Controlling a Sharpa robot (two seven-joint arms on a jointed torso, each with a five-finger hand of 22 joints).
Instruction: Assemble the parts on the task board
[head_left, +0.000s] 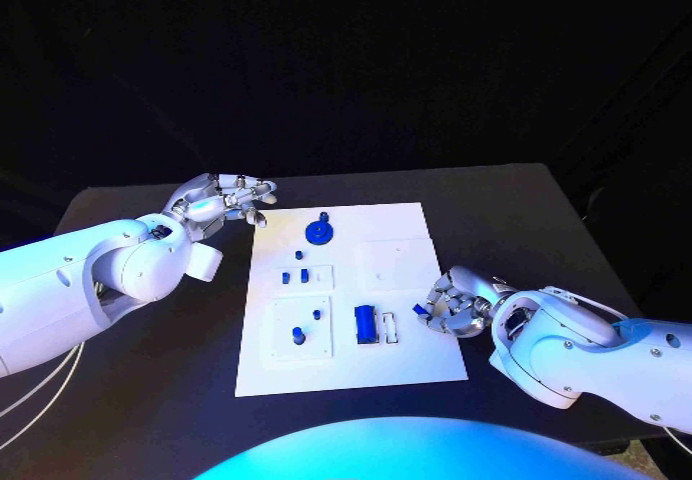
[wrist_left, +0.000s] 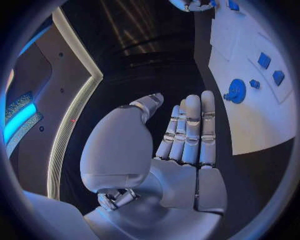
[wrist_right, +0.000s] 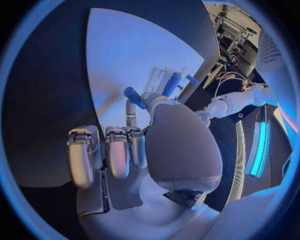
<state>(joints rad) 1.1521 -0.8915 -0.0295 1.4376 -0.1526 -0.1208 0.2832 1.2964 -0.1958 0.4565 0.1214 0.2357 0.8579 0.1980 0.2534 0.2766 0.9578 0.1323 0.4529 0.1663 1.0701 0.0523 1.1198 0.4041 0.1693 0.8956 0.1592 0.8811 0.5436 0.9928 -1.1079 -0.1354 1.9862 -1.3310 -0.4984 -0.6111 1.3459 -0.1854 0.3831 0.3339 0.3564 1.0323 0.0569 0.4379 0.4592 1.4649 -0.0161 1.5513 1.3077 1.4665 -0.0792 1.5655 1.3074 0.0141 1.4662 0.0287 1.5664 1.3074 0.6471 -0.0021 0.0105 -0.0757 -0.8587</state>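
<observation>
Several blue parts sit on the white task board (head_left: 346, 300), which lies mid-table on the black table (head_left: 534, 210). Far end of the board: a round blue disc part (head_left: 319, 233). Below it, toward the board's left column, a couple of small blue pieces (head_left: 297, 274) in a pale raised square, and two more small blue pieces (head_left: 299, 334) in a larger square nearer the robot. Just right of that, a blue rectangular block (head_left: 365, 324) with a slimmer white frame (head_left: 391, 326) beside it.

Right hand (head_left: 454, 305) is at the board's right edge, just beside the block and frame — fingers curled in. A small blue part (head_left: 421, 309) shows at its fingertips; in the right wrist view a blue piece (wrist_right: 134, 97) sits at the tip of thumb and finger, so it looks pinched, though contact is hard to confirm from that angle.

Left hand (head_left: 228, 200) hovers off the board's far left corner, over bare table, near the disc but apart from it. In the left wrist view its fingers (wrist_left: 192, 131) are straight and side by side, thumb apart — holding nothing.
</observation>
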